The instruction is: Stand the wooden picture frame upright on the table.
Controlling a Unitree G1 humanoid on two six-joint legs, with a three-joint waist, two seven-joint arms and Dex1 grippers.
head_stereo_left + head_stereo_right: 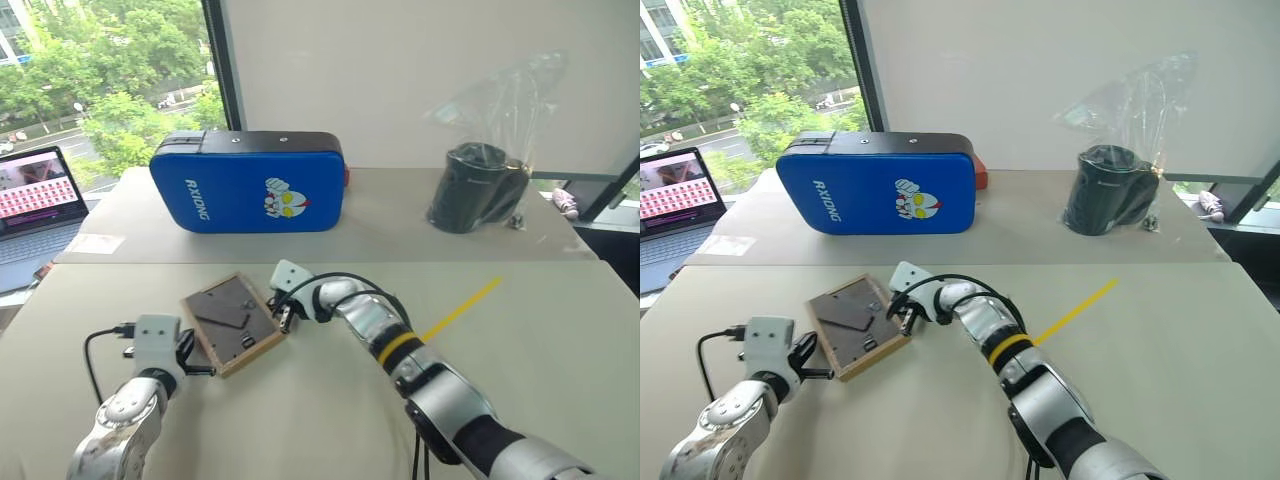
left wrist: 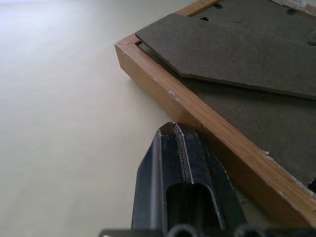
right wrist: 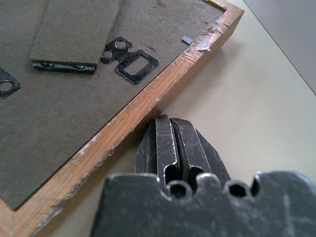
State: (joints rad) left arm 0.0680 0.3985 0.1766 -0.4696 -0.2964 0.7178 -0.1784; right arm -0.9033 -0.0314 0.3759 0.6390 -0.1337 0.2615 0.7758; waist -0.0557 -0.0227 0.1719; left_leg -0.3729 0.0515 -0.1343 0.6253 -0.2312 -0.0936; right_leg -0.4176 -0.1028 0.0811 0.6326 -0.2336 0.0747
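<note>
The wooden picture frame (image 1: 232, 322) lies flat, face down, on the table (image 1: 300, 430). Its dark back panel and folded stand (image 2: 237, 54) face up. My left gripper (image 1: 200, 362) is shut, and its tip (image 2: 173, 127) rests at the frame's near-left wooden edge, close to a corner. My right gripper (image 1: 285, 318) is also shut, with its tip (image 3: 170, 119) right against the frame's right-hand wooden edge, near a small metal hanger (image 3: 131, 61). Neither gripper has the frame between its fingers.
A big blue pad (image 1: 248, 180) stands on the far table behind the frame. A black object in a clear plastic bag (image 1: 478, 185) sits at the back right. An open laptop (image 1: 35, 195) is at the far left. A yellow strip sticks out from my right arm over the table.
</note>
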